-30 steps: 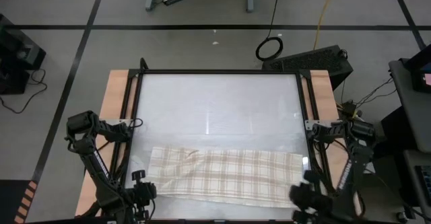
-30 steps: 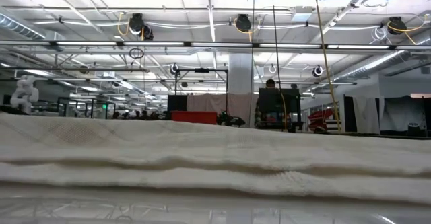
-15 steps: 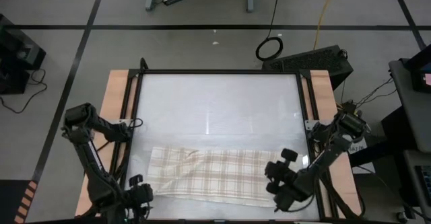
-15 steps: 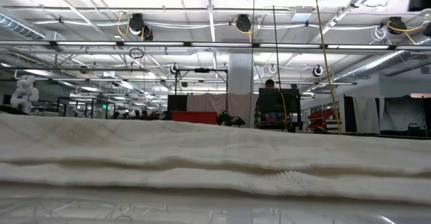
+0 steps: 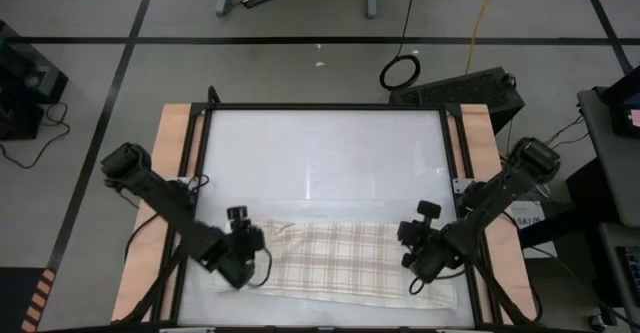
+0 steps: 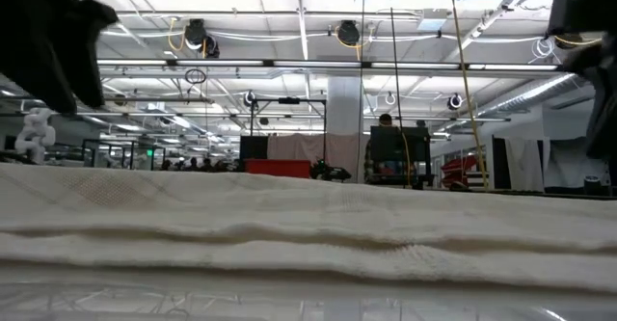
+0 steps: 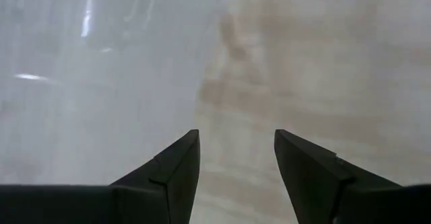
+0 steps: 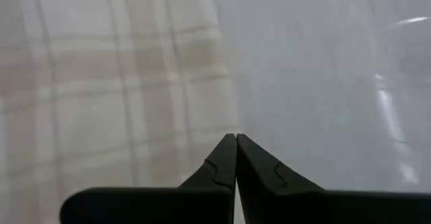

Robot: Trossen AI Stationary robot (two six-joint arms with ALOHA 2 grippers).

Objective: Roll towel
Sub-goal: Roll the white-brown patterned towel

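Observation:
The towel (image 5: 340,263), cream with tan plaid stripes, lies as a long folded strip along the near part of the table; it also fills the foreground of the low view (image 6: 308,234). My left gripper (image 5: 243,269) hangs open above the towel's left end, and the towel's edge (image 7: 222,69) shows beyond its fingers. My right gripper (image 5: 415,263) hangs shut above the towel's right part, its tips over a towel edge (image 8: 222,83). Neither gripper touches the cloth as far as shows.
The pale table top (image 5: 320,153) lies bare beyond the towel's far edge. A black frame (image 5: 205,153) and wooden side strips (image 5: 170,173) border it. Dark arm parts show at both upper corners of the low view (image 6: 48,32).
My left gripper has swung from the table's near left corner toward the right and far side, over the towel's left end. My right gripper has swung from the near right corner toward the left, over the towel's right part. The towel has stayed where it was.

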